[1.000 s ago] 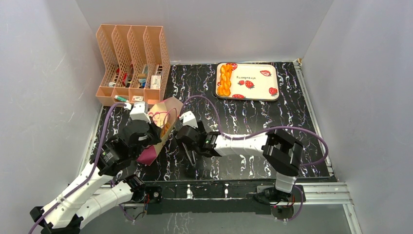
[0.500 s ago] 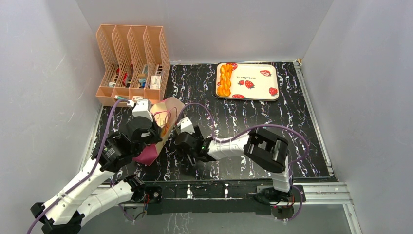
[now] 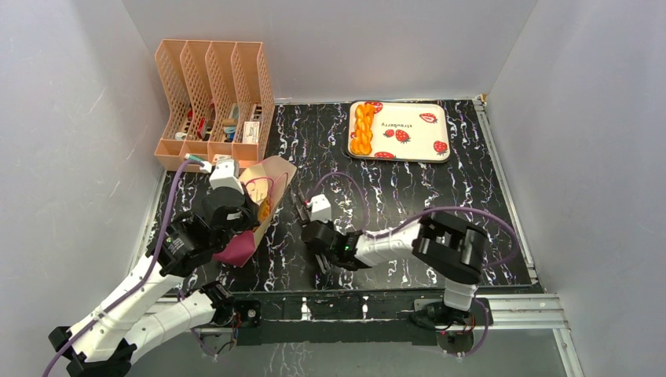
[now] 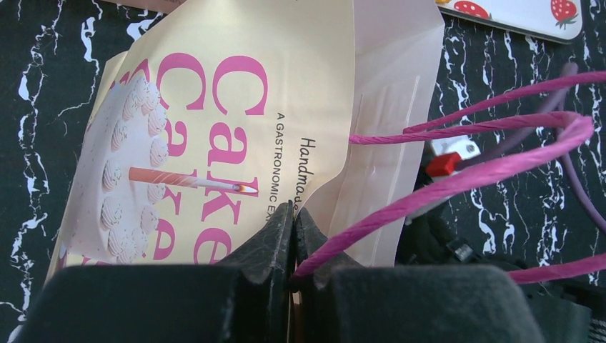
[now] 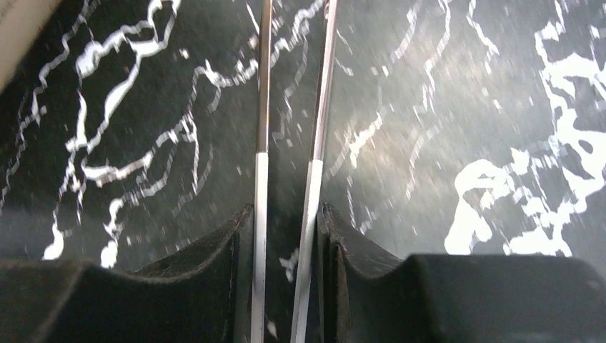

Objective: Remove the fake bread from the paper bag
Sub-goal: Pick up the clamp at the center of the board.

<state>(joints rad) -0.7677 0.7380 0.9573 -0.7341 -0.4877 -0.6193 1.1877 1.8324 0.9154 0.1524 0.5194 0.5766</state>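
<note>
Versus a second ago: right end effector backed off the paper bag mouth, now lower centre of the top view, narrowed and clamped on thin metal tongs. Left end effector pinched together on bag rim and pink cord.

Means nothing extracted on this pass: orange fake bread sits inside the mouth, braided loaf on tray, upper right.

Reads "Cake", "A GASTRONOMIC", "Handma…" on bag; "strawberry" on tray.

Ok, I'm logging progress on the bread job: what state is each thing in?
Paper bag: lying tilted, mouth open.
Left hand: shut on the paper bag's rim.
Braided loaf: out, lying on the tray.
Bread piece: inside the paper bag's mouth.
Right hand: shut on tongs.
Tongs: prongs apart, nothing between them in view.
</note>
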